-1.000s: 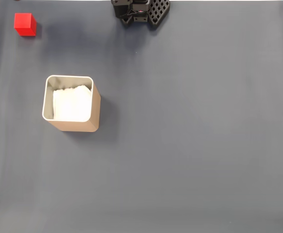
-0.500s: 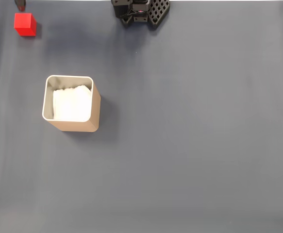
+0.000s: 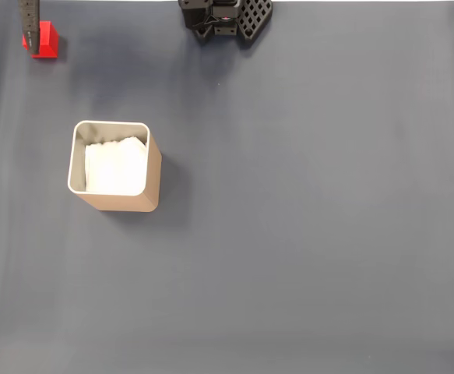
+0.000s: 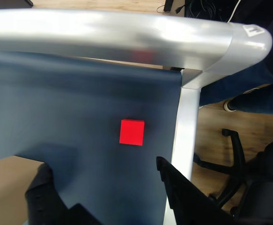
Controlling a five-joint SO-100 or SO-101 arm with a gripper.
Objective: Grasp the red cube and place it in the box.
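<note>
One red cube (image 4: 131, 132), one box (image 3: 114, 166).

a: the cube (image 3: 46, 40) is plain bright red — same in the wrist view (image 4: 131, 132). the mat (image 3: 304, 218)?

b: dark slate blue, no pattern. the box (image 3: 153, 175) is tan with a pale grey rim and white lining.

a: and the gripper (image 4: 103, 180)?

b: black — against a silver table frame (image 4: 127, 35) and a brown wooden floor (image 4: 211, 126).

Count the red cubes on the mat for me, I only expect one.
1. The red cube sits at the mat's top-left corner in the fixed view, partly behind a dark gripper finger; in the wrist view it lies ahead of the open gripper.
</note>
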